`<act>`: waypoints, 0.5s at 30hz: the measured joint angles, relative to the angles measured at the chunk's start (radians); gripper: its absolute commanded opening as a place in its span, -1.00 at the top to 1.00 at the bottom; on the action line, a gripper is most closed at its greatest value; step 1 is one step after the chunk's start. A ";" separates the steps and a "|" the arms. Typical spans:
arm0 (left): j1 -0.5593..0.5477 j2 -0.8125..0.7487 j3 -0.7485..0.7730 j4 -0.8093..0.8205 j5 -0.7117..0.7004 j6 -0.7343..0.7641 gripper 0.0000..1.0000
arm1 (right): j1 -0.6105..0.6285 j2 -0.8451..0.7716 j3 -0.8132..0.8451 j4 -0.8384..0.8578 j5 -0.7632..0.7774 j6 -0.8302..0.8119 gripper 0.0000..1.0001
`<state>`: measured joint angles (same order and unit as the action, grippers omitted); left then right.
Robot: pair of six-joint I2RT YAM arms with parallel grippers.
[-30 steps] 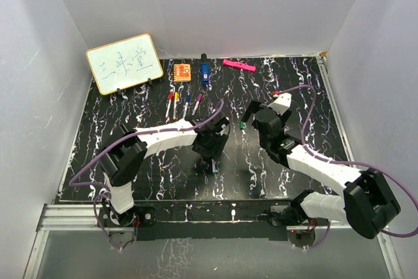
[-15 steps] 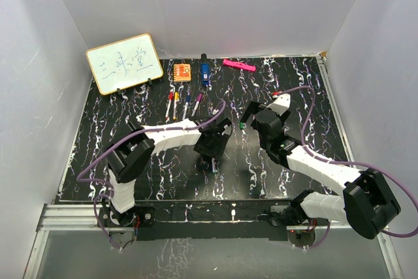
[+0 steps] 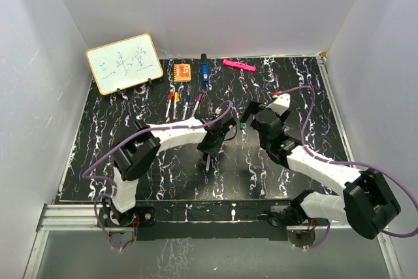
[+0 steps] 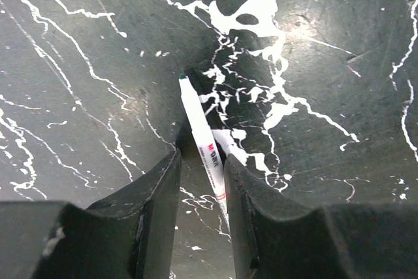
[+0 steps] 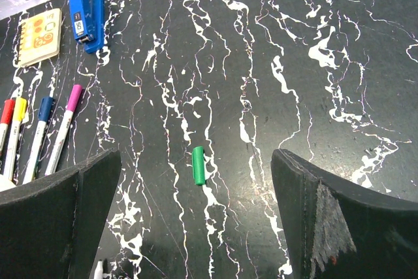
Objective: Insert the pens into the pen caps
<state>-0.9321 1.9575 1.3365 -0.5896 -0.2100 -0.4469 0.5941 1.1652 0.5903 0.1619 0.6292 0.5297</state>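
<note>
Against the view of a second ago, my left elbow sits farther right and my left claw has shifted slightly right over the table. My right arm holds the same pose.

The left claw is partly open around a green-tipped pen. The pen is a thin white barrel with printed lettering, lying between two matte black fingers. It slants forward, with its dark green tip at the tabletop.

My right claw is spread wide. The green cap, a short smooth plastic cylinder, lies loose on the table between its two broad black fingers, touching neither.

The table is glossy black with white marble veining. On its far left, four capped pens lie side by side with red, yellow, blue and magenta caps.
</note>
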 measured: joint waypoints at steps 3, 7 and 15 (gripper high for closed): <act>0.002 0.005 0.006 -0.018 -0.038 0.020 0.40 | 0.000 0.000 0.000 0.000 0.000 0.000 -0.96; 0.023 0.005 0.005 -0.039 -0.081 0.068 0.44 | 0.000 0.000 0.000 0.000 0.000 0.000 -0.96; 0.080 -0.011 -0.014 -0.068 -0.045 0.134 0.41 | 0.000 0.000 0.000 0.000 0.001 0.000 -0.96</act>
<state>-0.8520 1.9461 1.3220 -0.6579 -0.2554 -0.3134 0.5941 1.1652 0.5903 0.1619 0.6300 0.5297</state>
